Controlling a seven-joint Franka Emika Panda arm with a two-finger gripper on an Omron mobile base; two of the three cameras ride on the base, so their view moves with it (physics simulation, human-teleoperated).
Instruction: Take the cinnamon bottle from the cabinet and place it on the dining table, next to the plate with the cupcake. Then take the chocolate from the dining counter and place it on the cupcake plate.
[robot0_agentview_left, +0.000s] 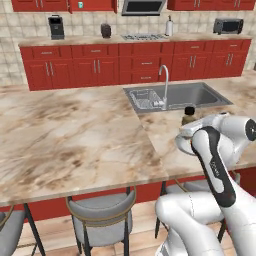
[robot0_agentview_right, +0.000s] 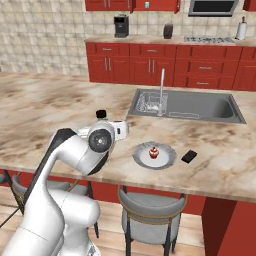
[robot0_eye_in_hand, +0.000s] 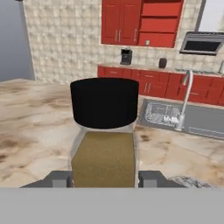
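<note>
Right base view shows the tabletop with the plate and cupcake near its near edge, the chocolate just right of the plate. The gripper pinches the cinnamon bottle low on its body, just left of the plate and apparently above the marble. The step in hand looks like the set-down; next it needs lowering beside the plate, then release. The bottle stands upright, long axis vertical, black cap up.
</note>
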